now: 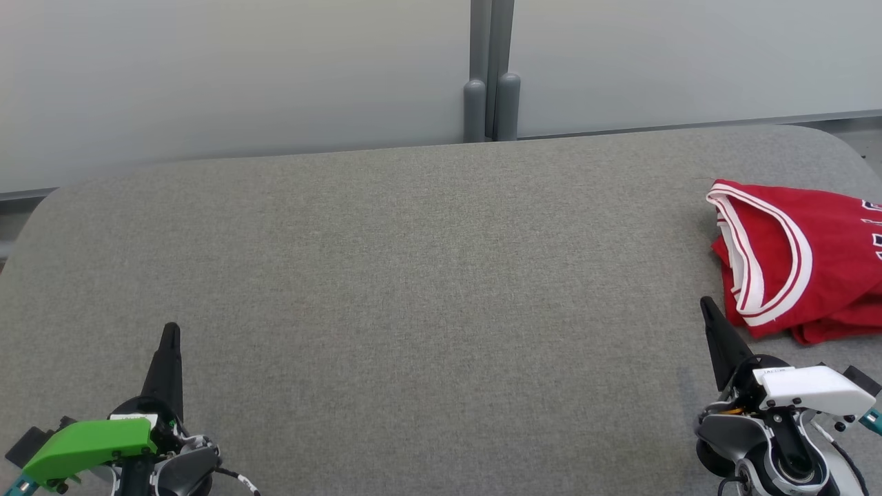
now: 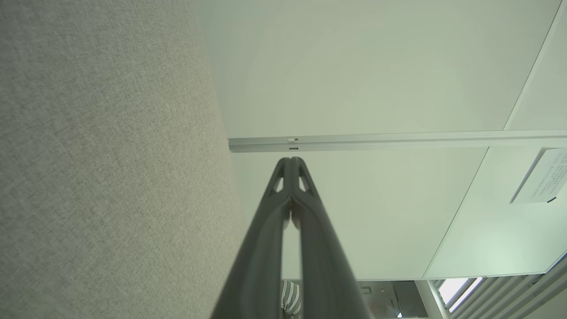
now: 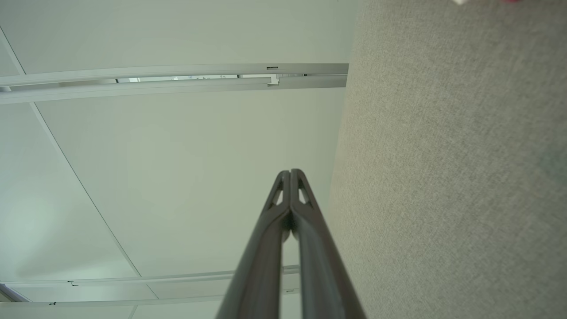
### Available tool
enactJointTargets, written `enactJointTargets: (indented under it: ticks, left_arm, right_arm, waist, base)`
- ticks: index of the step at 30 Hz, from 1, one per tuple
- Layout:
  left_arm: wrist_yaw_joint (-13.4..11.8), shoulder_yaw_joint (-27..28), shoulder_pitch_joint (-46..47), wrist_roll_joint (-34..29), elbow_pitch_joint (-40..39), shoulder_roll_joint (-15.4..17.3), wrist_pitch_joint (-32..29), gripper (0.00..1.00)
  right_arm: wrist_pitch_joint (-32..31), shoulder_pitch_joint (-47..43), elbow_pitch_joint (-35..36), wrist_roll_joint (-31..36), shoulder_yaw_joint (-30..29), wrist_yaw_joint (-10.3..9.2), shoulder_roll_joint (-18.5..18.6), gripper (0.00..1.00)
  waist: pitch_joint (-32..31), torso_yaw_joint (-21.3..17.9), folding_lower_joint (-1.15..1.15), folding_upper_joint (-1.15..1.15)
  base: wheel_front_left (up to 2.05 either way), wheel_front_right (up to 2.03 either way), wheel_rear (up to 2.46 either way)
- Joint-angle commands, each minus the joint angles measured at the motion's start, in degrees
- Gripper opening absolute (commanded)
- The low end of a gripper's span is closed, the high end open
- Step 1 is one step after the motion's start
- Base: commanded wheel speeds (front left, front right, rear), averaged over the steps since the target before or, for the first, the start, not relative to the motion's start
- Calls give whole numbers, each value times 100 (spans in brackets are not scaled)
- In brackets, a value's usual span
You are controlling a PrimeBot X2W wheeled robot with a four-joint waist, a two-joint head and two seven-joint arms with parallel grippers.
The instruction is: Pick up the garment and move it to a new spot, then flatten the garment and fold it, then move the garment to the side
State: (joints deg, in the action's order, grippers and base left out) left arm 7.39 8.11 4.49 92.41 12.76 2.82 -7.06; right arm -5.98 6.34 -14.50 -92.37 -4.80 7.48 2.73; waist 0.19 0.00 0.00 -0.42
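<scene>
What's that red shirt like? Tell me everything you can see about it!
The red shirt looks like a sports jersey of thin, smooth cloth, with white-and-red striped bands round an opening and white lettering cut off by the picture's edge. It lies bunched and folded over itself on the grey fabric table, at the robot's right. The table bears it; the shut right gripper points close beside it, not touching.

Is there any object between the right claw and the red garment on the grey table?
Nothing visible stands in the way. The right claw is shut, and its tip is close to the near left edge of the red garment. Bare grey table lies between them.
</scene>
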Motion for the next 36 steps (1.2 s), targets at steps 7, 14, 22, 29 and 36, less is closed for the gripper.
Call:
enactJointTargets:
  ticks: [7,14,22,29,36]
  left_arm:
    - [19,16,64,5,-24,3,-20,0]
    - [18,16,64,5,-24,3,-20,0]
    - [18,16,64,5,-24,3,-20,0]
    - [19,16,64,5,-24,3,-19,0]
    - [19,15,64,5,-25,3,-19,0]
  right_arm:
    - [-18,63,21,-39,4,2,29,0]
    - [-18,63,21,-39,4,2,29,0]
    - [-17,62,21,-39,4,2,29,0]
    - [-17,62,21,-39,4,2,29,0]
    - [-17,62,21,-39,4,2,29,0]
  waist:
    - [0,0,0,42]
    - [0,0,0,42]
    - [0,0,0,42]
    - [0,0,0,42]
    - [0,0,0,42]
  base:
    - [0,0,0]
    - [0,0,0]
    - [0,0,0]
    - [0,0,0]
    - [0,0,0]
